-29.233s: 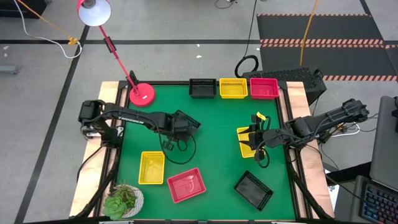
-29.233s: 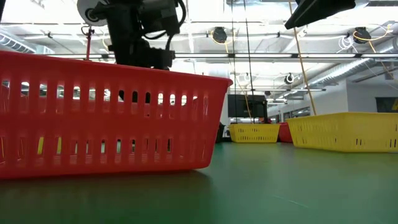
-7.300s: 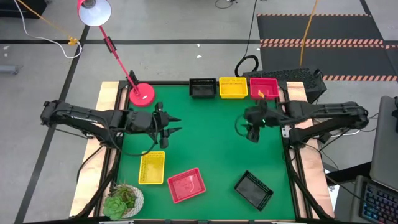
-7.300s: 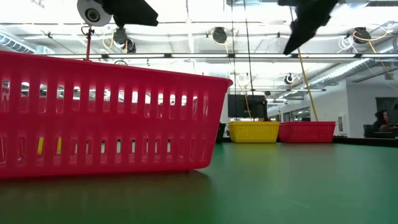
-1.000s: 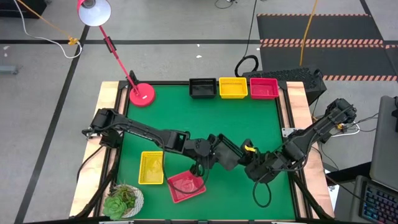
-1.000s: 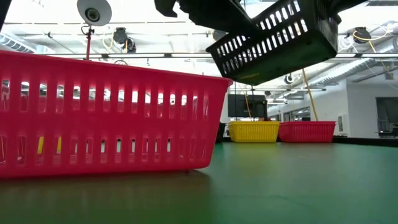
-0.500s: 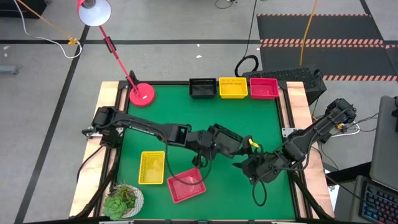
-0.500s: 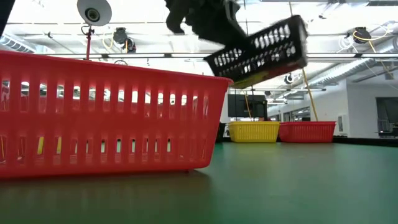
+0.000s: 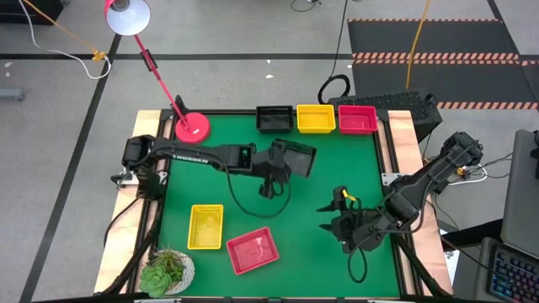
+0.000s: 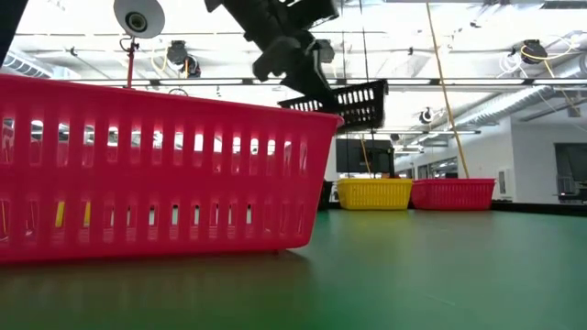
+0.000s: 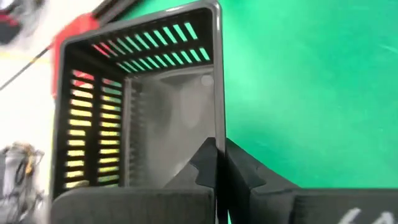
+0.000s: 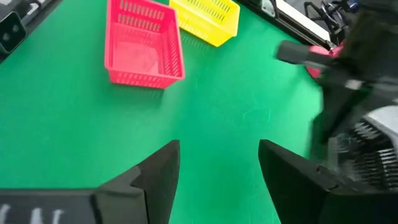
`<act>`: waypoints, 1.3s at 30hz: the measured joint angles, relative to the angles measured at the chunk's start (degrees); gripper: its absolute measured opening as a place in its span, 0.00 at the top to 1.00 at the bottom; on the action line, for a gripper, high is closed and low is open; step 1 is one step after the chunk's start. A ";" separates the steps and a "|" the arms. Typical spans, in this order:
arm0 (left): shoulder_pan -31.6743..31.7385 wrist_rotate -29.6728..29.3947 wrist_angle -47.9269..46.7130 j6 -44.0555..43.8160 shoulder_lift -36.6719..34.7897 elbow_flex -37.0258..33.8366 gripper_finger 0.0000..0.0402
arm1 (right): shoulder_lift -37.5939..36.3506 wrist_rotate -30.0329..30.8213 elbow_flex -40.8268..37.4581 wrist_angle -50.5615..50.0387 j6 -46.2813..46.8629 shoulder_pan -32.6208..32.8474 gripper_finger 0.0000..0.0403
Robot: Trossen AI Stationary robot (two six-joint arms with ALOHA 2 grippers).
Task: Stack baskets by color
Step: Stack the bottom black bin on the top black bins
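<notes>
Since half a sec ago the left arm has swung the black basket [image 9: 296,157] away from the bench centre toward the far edge; the right arm has let go of it and sits back near the front right.

Left gripper [image 9: 278,162] is clamped on the basket's rim; in the left wrist view the wall runs between the two fingers [image 11: 239,168], w/ the basket [image 11: 140,112] empty inside. Low view shows it lifted clear of the bench [image 10: 385,275], tilted, high above the green surface.

Right gripper [image 9: 330,219] is released, its fingers [image 12: 158,177] spread wide w/ only green bench between them, nothing held. It hovers right of centre, well apart from the carried basket.

Along the far edge stand three stacks side by side: black [image 9: 273,119], yellow [image 9: 316,119], red-pink [image 9: 358,119].

Near the front left lie a single yellow basket [image 9: 205,226] and, just beside it, a red-pink basket [image 9: 252,250], slightly turned. That red-pink one fills the left of the low view.

Pink lamp base [image 9: 192,128] sits at the far left corner, potted plant [image 9: 165,271] at the near left corner.
</notes>
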 joint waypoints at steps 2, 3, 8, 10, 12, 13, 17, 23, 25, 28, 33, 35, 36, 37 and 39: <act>1.01 -1.57 -1.61 -1.40 -1.10 0.03 0.96 | 0.00 0.01 0.00 -0.26 0.16 0.30 0.49; 1.47 -2.44 -2.78 -1.94 -1.47 0.03 0.96 | 0.00 -0.01 0.00 -0.26 0.20 0.46 0.49; 4.74 -4.27 -3.42 -2.64 -3.14 -0.03 0.98 | -0.02 -0.14 0.00 -0.65 3.23 0.84 0.49; 6.66 -4.61 -2.51 -3.46 -3.66 0.14 0.97 | 0.00 -0.23 -0.02 -1.15 4.86 0.82 0.49; 8.55 -4.65 -3.17 -3.47 -3.96 0.01 0.96 | 0.00 -0.21 -0.02 -1.52 6.00 0.82 0.50; 9.56 -4.63 -2.12 -3.35 -3.97 0.01 0.96 | 0.00 -0.21 -0.02 -2.02 6.12 0.82 0.50; 13.67 -4.58 -1.64 -3.58 -3.97 0.03 0.98 | 0.00 -0.23 -0.02 -2.86 6.10 0.82 0.50; 18.27 -4.11 -2.32 -3.60 -3.65 0.03 0.96 | 0.00 -0.16 -0.02 -3.50 5.65 0.67 0.50; 19.34 -2.07 -1.81 -2.48 -3.58 0.03 0.97 | 0.00 -0.14 -0.02 -3.56 5.37 0.64 0.50; 20.73 0.00 -0.70 -1.99 -3.58 0.03 0.98 | 0.00 -0.12 -0.02 -3.52 5.39 0.64 0.50; 21.40 0.31 1.17 -2.14 -3.56 0.03 0.96 | 0.00 -0.07 -0.02 -3.50 6.23 0.64 0.50; 21.40 0.33 3.19 -1.83 -2.87 0.03 0.98 | 0.00 -0.01 -0.33 -2.96 6.37 0.63 0.50; 21.42 0.32 3.90 -1.46 -2.46 0.03 0.98 | 0.00 -0.01 -0.68 -2.50 6.47 0.54 0.50; 21.46 0.32 4.38 -0.99 -1.94 0.03 0.98 | 0.00 0.09 -1.12 -2.04 6.47 0.50 0.50; 21.47 0.30 5.75 0.31 -0.83 0.03 0.97 | 0.00 0.18 -2.14 -0.98 6.50 0.32 0.50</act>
